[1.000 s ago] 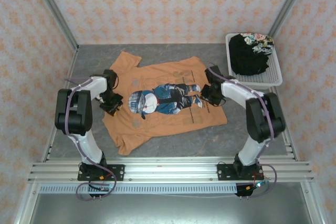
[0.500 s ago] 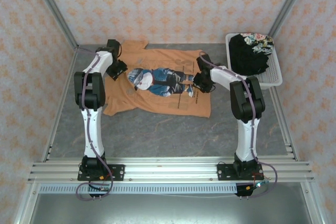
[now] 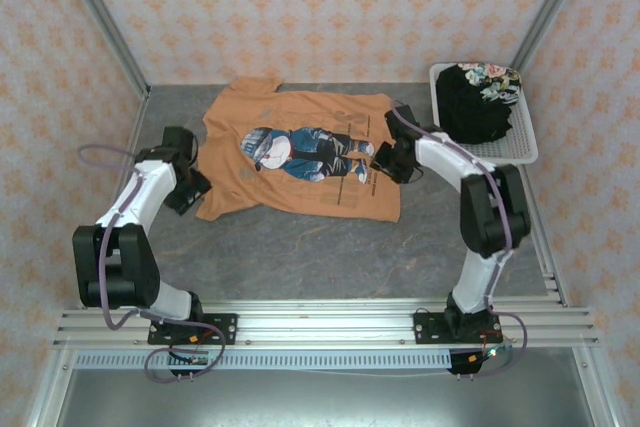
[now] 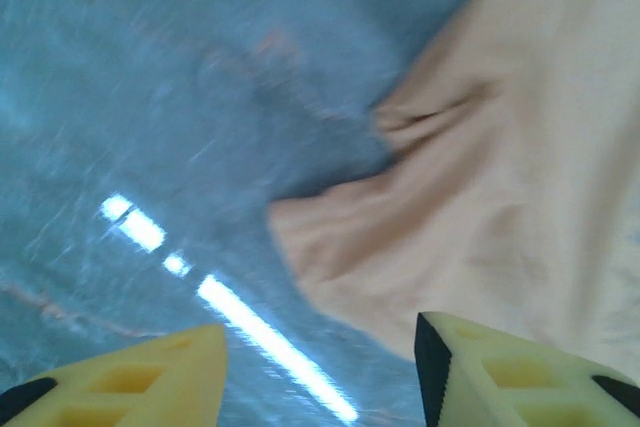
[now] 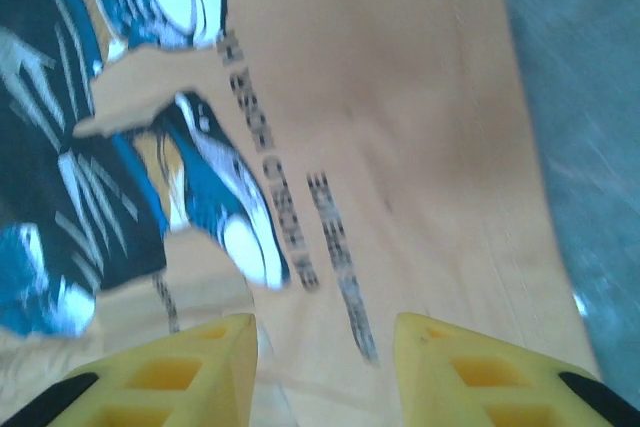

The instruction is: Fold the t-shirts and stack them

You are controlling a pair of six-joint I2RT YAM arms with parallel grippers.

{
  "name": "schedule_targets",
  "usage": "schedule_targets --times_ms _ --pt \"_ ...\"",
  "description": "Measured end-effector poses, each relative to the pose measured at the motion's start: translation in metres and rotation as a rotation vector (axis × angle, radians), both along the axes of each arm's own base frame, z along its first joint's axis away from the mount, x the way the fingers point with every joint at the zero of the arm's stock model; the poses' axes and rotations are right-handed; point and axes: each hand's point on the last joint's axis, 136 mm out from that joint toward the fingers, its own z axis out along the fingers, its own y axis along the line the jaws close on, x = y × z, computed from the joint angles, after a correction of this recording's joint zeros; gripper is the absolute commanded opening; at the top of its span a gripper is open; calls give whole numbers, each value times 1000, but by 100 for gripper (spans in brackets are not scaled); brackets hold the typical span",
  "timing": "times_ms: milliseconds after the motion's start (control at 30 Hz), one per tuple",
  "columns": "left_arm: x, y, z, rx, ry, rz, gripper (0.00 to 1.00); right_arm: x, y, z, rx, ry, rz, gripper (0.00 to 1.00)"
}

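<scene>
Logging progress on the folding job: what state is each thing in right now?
Light orange cotton t-shirt with cartoon print: spread out, print up, unfolded.
Black t-shirt with floral patch: bunched in the basket.
White plastic mesh basket: upright, holding the black t-shirt.
Left hand: open, empty.
Right hand: open, empty.

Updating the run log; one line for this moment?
orange t-shirt spread print-up | black t-shirt in basket | both jaws open, empty

Bright even overhead light, soft shadows, both wrist views motion-blurred, glare streak on table (image 4: 250, 332)
</scene>
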Motion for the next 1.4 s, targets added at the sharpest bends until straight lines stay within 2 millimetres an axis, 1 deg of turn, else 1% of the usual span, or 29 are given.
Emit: schedule_targets --times_ms 67,133,233,300,400,500,533,633,733,833,900,967,1133,1333,1400 --pt "-10 5 -22 -38 58 32 60 -23 -4 6 18 0 3 41" --pt "-7 4 -34 -69 67 35 60 -42 -8 3 27 18 -1 41" --pt "6 1 -38 -93 24 6 58 -66 -13 -7 32 58 -8 41" --pt "12 0 -41 -102 12 -14 56 -76 -16 -13 33 82 -16 41" --pt "14 0 -53 -105 32 -41 53 -83 -18 -15 34 97 -25 41" --pt "12 0 -67 -106 73 -62 51 -83 -17 -10 40 81 -29 41" --pt "13 0 -67 -106 76 -64 49 -82 -17 -7 43 74 -32 41" --pt "12 1 -68 -105 91 -66 31 -81 -17 -1 51 58 -42 41" --pt "9 3 -67 -93 112 -62 16 -83 -21 -1 44 55 -68 41" --pt "13 2 -65 -92 93 -64 0 -92 -29 -7 25 68 -113 40" --pt "19 -3 -62 -96 48 -73 0 -98 -33 -11 18 83 -146 39" --pt "18 -11 -57 -106 13 -84 0 -102 -36 -16 16 101 -177 39" --pt "3 -28 -35 -138 -68 -82 0 -108 -37 -29 27 146 -246 36" --pt "-12 -42 -12 -154 -131 -64 0 -108 -34 -47 39 199 -306 36" --pt "-15 -45 -7 -159 -143 -57 0 -109 -33 -51 50 210 -324 36"
